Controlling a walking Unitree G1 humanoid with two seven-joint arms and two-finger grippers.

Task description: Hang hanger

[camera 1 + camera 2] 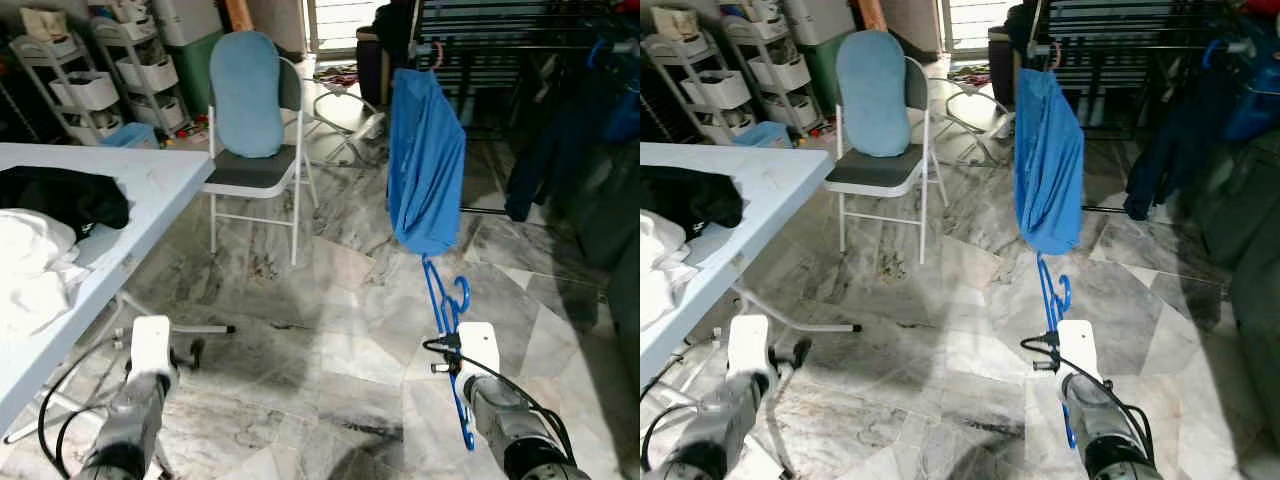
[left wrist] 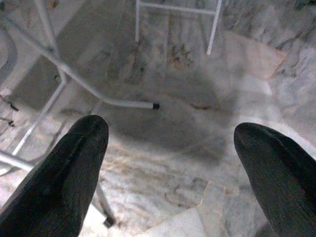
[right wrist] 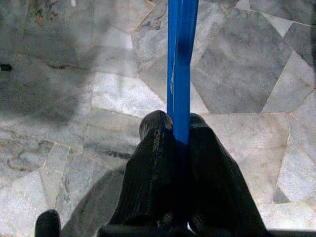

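Two silver arms reach out low over the marble floor (image 1: 330, 350). The right end effector (image 3: 180, 129) has its two black fingers (image 3: 153, 148) pressed tight on a blue hanger (image 1: 447, 310). The fingers pinch the thin blue bar from both sides. The hanger stands up tall from the grip, and its hook end sits just under a blue shirt (image 1: 425, 160). The shirt hangs down from the end of a dark drying rack (image 1: 520, 40) at the back of the room. I cannot tell if the hanger touches the shirt or only sits in front of it.

The left end effector (image 2: 168, 168) hangs low by the worktop (image 1: 110, 230). Its two black fingers are spread wide apart with nothing between them. Under it I see the floor and the thin white legs of the worktop.

The worktop is pale blue and stands on the robot's left. A black cloth (image 1: 65, 195) lies on it, and a white cloth (image 1: 30, 260) lies beside that, nearer the robot. A white folding chair (image 1: 255, 170) stands past the worktop, with a blue cushion (image 1: 245, 95) leaning on its back. White shelves with baskets (image 1: 95, 75) stand by the far wall. Dark clothes (image 1: 560, 140) hang on the right side of the room.
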